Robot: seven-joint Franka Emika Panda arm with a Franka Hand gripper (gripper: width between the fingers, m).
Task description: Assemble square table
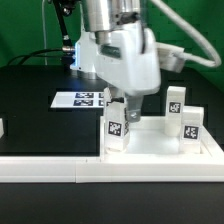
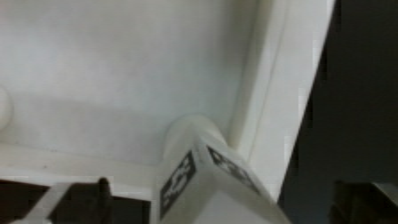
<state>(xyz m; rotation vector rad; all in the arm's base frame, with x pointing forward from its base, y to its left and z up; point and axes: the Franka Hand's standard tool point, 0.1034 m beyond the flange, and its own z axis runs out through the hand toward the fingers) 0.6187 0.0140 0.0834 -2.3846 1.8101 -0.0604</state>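
I see my gripper (image 1: 120, 103) spread wide, holding nothing, directly above the upright leg (image 1: 116, 128) at the square tabletop's (image 1: 150, 148) near corner

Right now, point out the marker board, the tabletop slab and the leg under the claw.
marker board (image 1: 79, 98), exterior view, its tagged face.
tabletop slab (image 1: 150, 143), exterior view, bare top.
leg (image 1: 116, 126), exterior view, tagged side.
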